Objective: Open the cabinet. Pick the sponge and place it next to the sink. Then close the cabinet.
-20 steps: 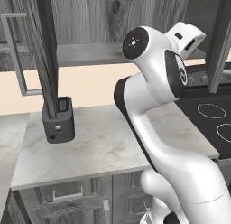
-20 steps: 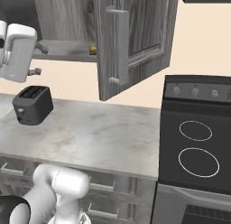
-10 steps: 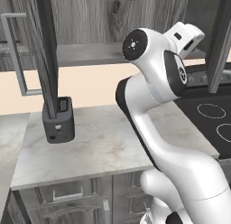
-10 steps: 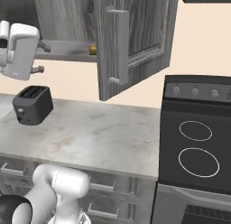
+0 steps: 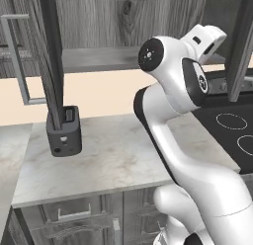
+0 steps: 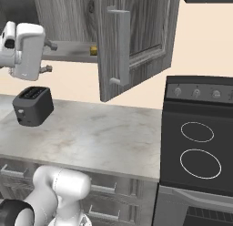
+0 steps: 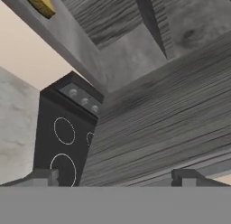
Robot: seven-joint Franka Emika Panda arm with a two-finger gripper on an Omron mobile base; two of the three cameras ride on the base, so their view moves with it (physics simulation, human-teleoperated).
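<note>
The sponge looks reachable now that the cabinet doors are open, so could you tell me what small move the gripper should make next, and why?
Probably swing the gripper toward the sponge. The cabinet doors stand open, the sponge lies on its shelf, and the gripper is open and empty beside the shelf, with the sponge off in the hand view's corner rather than between the fingertips.

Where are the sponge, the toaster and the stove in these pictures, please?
sponge [image 6: 93,50]: right base view, its yellow front face.
toaster [image 6: 32,105]: right base view, middle of its black side.
stove [image 6: 198,150]: right base view, cooktop between the burner rings.

Glossy white arm [image 5: 197,180] of rounded segments with dark grey joint bands, 1 round cap with small dots; boxy white hand [image 6: 27,49].
</note>
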